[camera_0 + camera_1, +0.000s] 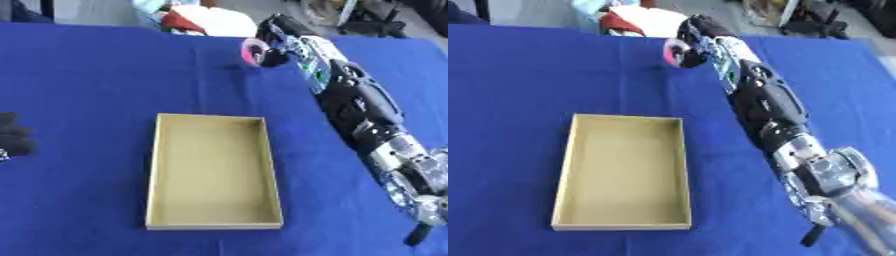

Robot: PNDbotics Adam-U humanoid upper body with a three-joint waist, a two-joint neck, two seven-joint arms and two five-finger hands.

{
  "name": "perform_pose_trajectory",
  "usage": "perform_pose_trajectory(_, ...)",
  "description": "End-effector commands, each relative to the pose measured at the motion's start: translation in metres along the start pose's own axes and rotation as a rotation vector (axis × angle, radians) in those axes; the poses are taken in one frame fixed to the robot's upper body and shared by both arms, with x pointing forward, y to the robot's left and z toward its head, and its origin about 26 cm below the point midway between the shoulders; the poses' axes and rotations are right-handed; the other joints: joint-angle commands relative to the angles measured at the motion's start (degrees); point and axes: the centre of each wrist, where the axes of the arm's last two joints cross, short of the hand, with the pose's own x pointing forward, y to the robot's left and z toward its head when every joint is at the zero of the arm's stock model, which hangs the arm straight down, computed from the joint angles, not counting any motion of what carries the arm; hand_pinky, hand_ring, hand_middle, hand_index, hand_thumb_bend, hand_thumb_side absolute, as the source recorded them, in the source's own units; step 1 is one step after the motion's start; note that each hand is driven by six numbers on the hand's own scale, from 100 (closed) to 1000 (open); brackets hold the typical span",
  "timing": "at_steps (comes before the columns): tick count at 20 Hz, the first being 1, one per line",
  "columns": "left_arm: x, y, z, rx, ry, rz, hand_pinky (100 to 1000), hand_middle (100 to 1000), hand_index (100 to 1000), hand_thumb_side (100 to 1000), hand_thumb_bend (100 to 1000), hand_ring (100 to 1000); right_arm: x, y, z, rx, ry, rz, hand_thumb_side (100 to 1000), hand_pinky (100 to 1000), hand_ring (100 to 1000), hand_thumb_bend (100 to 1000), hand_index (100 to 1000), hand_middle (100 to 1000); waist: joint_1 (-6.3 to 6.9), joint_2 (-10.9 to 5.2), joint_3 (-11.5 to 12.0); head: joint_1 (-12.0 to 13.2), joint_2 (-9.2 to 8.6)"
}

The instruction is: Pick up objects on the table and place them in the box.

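Right hand far across the blue tablecloth, fingers curled round a pink ring-shaped object. Open tan cardboard box well nearer, empty. Left hand idle at left edge, fingers unclear. Risk: ring slipping from the curl during the long carry back

Blue tablecloth, tan box.
Pink ring-shaped object in black-and-silver right hand; black left hand; green patch on right forearm.
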Motion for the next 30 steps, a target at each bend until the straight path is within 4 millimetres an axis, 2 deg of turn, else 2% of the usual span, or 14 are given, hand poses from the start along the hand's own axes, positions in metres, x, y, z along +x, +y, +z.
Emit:
perform_pose_trajectory(1,0.006,0.004,-0.001,0.004,-0.016,-0.015,740,648,831,845,100,666,0.005,-0.038,0.0,-0.105,-0.096,0.046,151,643,615,100,233,496,0.34,-1.61,-0.4,0.14,-0.03)
perform_pose_trajectory(5,0.004,0.008,0.003,0.032,-0.004,-0.017,740,648,830,843,100,666,0.029,-0.067,0.007,-0.118,-0.292,0.12,153,662,627,100,243,516,0.4,-2.02,-1.58,0.9,0.17)
perform_pose_trajectory(10,0.001,0.014,0.008,0.079,0.009,-0.024,741,647,830,840,100,666,0.06,-0.095,0.031,-0.094,-0.522,0.167,167,677,631,100,244,528,0.55,-2.3,-3.14,1.82,0.6)
perform_pose_trajectory(15,0.001,0.016,0.008,0.094,0.008,-0.023,741,647,830,839,100,665,0.099,-0.102,0.063,-0.036,-0.74,0.179,177,674,630,100,245,529,0.79,-2.36,-3.83,2.49,0.72)
perform_pose_trajectory(19,0.001,0.016,0.009,0.098,0.008,-0.022,741,646,830,839,100,664,0.123,-0.092,0.083,0.036,-0.853,0.151,186,670,630,100,247,531,1.0,-2.28,-4.23,2.69,0.72)
perform_pose_trajectory(23,0.001,0.016,0.009,0.099,0.01,-0.022,741,646,830,841,100,664,0.138,-0.073,0.09,0.123,-0.912,0.117,198,657,626,100,251,525,1.14,-2.27,-4.64,2.63,0.86)
perform_pose_trajectory(30,0.0,0.015,0.009,0.095,0.011,-0.02,742,646,830,844,100,665,0.143,-0.012,0.084,0.278,-0.904,0.006,201,629,623,100,264,513,1.54,-1.97,-5.11,2.69,0.82)
